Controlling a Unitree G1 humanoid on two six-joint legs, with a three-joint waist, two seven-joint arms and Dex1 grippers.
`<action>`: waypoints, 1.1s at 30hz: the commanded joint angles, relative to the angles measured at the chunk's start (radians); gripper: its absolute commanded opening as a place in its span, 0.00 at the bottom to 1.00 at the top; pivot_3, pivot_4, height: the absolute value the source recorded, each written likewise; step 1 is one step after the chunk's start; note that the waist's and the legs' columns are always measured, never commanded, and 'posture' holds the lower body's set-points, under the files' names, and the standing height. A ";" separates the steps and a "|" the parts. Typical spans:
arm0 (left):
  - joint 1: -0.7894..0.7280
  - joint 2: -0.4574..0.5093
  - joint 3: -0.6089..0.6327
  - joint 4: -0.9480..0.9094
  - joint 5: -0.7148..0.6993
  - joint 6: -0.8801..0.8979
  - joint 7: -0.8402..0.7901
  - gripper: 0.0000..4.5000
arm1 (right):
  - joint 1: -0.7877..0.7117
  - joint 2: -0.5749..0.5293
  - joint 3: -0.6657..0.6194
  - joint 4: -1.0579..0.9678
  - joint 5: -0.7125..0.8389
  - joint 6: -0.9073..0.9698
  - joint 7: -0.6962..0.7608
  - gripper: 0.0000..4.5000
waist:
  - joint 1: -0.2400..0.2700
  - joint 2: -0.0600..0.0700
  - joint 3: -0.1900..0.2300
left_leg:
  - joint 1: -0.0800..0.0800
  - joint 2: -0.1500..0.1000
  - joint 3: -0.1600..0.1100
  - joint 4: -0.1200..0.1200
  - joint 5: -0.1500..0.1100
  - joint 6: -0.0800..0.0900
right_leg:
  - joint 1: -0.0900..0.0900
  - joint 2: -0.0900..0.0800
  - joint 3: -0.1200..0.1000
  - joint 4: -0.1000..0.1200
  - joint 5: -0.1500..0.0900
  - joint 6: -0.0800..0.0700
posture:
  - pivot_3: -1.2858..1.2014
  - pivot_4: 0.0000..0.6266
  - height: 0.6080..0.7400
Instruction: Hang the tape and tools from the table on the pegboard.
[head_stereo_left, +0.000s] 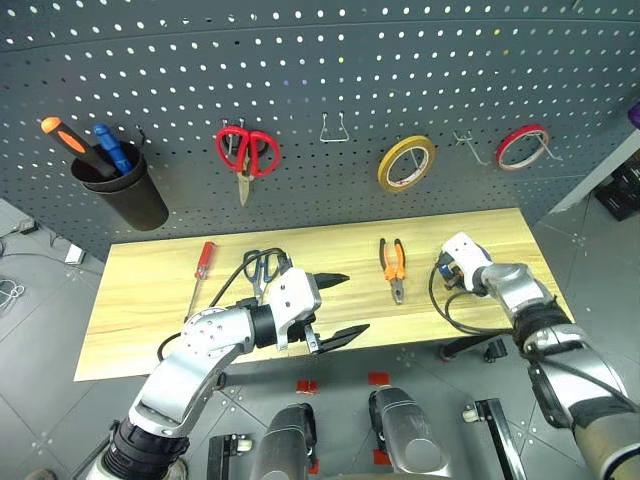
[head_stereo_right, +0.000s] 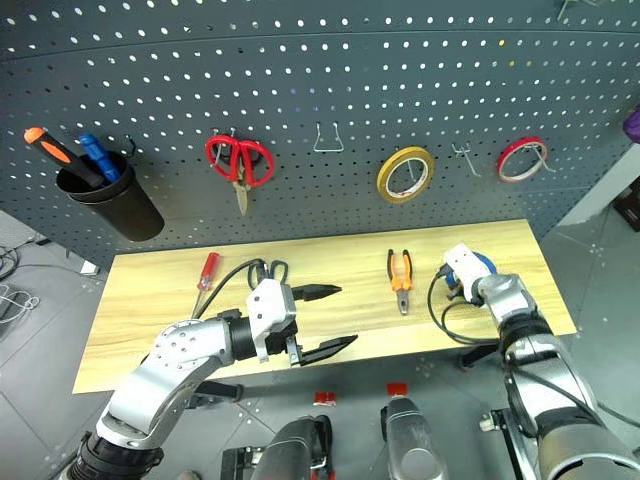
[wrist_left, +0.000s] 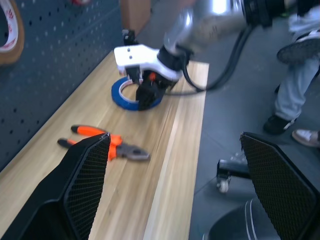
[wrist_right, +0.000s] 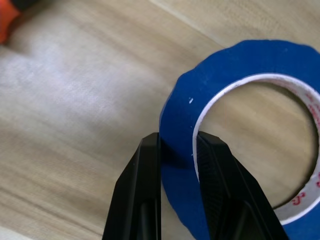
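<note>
- Right gripper (wrist_right: 177, 145) clamps the blue tape (wrist_right: 240, 65): one finger outside the ring's wall, the other inside its hole, the band pinched between them at the ring's near edge.
- The tape lies flat on the worktop (head_stereo_left: 150, 290), at its right end; the rest of the ring extends forward, away from the fingertips. Any lift must carry it up and toward the pegboard (head_stereo_left: 320, 70) behind.
- A bare wire hook (head_stereo_left: 334, 128) hangs between the red scissors (head_stereo_left: 246, 150) and the yellow tape (head_stereo_left: 405, 163); another hook (head_stereo_left: 465, 145) sits between the yellow roll and the red tape (head_stereo_left: 522, 147). The second looks the nearer to the right arm.
- Left gripper (head_stereo_left: 335, 307) hovers above the worktop's front edge, fingers spread wide and empty, pointing rightward.
- The pliers (head_stereo_left: 393, 265) lie between the two grippers, long axis running front to back, jaws toward the front edge. The black scissors (head_stereo_left: 262, 265) lie just behind the left wrist, partly covered by it; the red screwdriver (head_stereo_left: 202, 270) lies further left, long axis front to back.
- From the head cameras the tape is mostly hidden behind the right hand; a sliver of blue shows.
- A person's legs and shoes (wrist_left: 295, 75) stand beyond the worktop's right end.
</note>
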 joint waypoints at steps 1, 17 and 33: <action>-0.029 -0.022 0.053 -0.019 -0.055 0.009 0.012 0.97 | 0.165 -0.029 -0.087 -0.454 0.017 0.095 -0.053 0.15 | 0.001 0.003 0.002 | -0.001 0.000 0.000 0.001 0.000 0.000 | -0.001 0.000 0.000 0.001 0.000 0.000 | 0.39 0.46 1.00; -0.146 -0.085 0.216 -0.068 -0.247 0.111 0.116 0.97 | 0.264 0.118 -0.110 -1.014 -0.133 -0.130 -0.357 0.15 | -0.019 0.000 0.004 | 0.001 0.002 0.001 0.003 0.001 -0.002 | -0.003 0.005 0.003 0.007 0.000 0.001 | 0.38 0.45 1.00; 0.005 0.104 0.311 -0.076 -0.188 0.114 0.070 0.97 | 0.127 0.147 -0.147 -0.724 0.047 -0.018 -0.257 0.74 | -0.032 -0.001 0.005 | 0.000 0.003 0.001 0.002 0.001 -0.002 | -0.005 0.006 0.005 0.007 -0.001 0.000 | 0.39 0.45 1.00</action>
